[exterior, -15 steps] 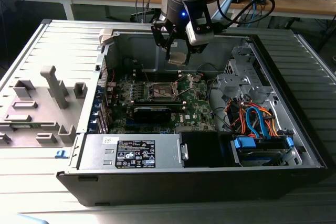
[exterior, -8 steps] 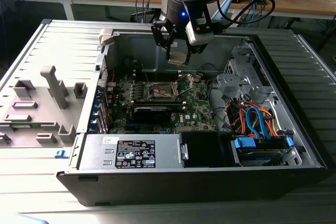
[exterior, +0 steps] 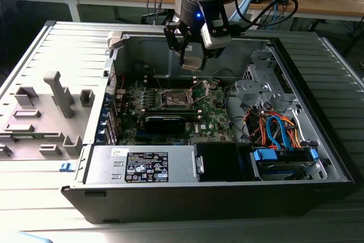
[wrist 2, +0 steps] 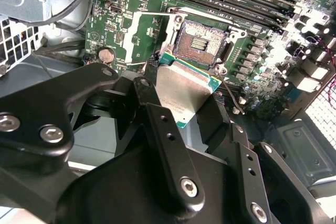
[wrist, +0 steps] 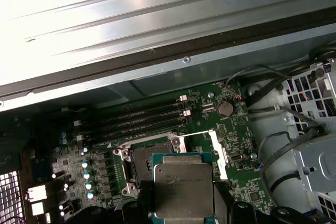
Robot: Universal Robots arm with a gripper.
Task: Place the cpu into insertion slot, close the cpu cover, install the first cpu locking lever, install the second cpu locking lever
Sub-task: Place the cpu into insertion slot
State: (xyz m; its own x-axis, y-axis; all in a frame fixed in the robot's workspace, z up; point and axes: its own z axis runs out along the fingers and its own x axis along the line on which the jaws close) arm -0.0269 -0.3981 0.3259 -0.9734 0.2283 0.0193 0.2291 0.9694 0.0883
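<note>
While the cpu (exterior: 192,64) is gripped by two opposite edges between the narrowed jaws of the gripper (exterior: 192,60), it is held in the air in the upper middle of the exterior view, inside the open computer case (exterior: 227,196) and above the green circuit board (exterior: 213,113), clear of it. Its pale metal face is seen between the black fingers in both wrist views. The insertion slot (exterior: 175,98) is found lower in the exterior view, slightly toward the exterior view's left of the chip — its dark centre is uncovered. The cpu cover (wrist: 217,151) is seen swung open beside the slot, and the chip is kept apart from both.
</note>
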